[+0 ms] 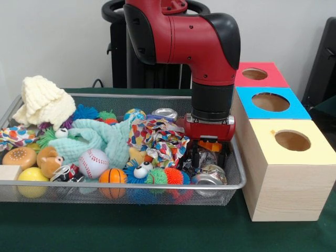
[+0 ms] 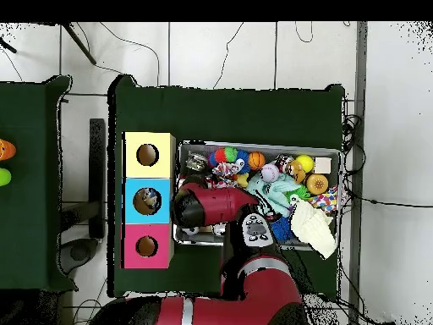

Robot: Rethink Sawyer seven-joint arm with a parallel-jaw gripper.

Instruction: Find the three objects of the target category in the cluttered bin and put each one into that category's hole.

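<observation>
Bin (image 1: 237,185): a wire mesh tray on the green desk (image 1: 157,231), crammed with toys. In the front view, from left: a bun-shaped toy (image 1: 19,156), a yellow ball (image 1: 32,175), a cream knitted hat (image 1: 44,100) heaped on the back corner, a brown plush animal (image 1: 48,160), a mint-green knit piece (image 1: 100,140), a baseball (image 1: 93,163), a small basketball (image 1: 112,176), a dotted colourful cloth (image 1: 160,137), spiky rubber toys with googly eyes (image 1: 152,174), and crushed metal cans (image 1: 209,176) at the right end.
Gripper (image 1: 209,152): down inside the right end of the bin, low among the clutter just above the crushed cans. An orange part shows beneath the red wrist block; I cannot tell whether it is spread or pinching anything.
Boxes (image 1: 286,178): a wooden row touching the bin's right side, each with one round hole: yellow top (image 1: 292,140) nearest the camera, blue (image 1: 270,102) in the middle, pink-red (image 1: 254,74) farthest.
Front view only: the toys' details and the gripper's depth in the bin.
Overhead view only: something lies inside the blue hole (image 2: 147,201), while the yellow hole (image 2: 147,154) and pink hole (image 2: 146,246) look dark; the arm (image 2: 211,206) covers the bin end beside the boxes; a second green desk (image 2: 30,169) stands well apart, carrying an orange and a green item at the picture's edge.
Writing: none readable in either view.
</observation>
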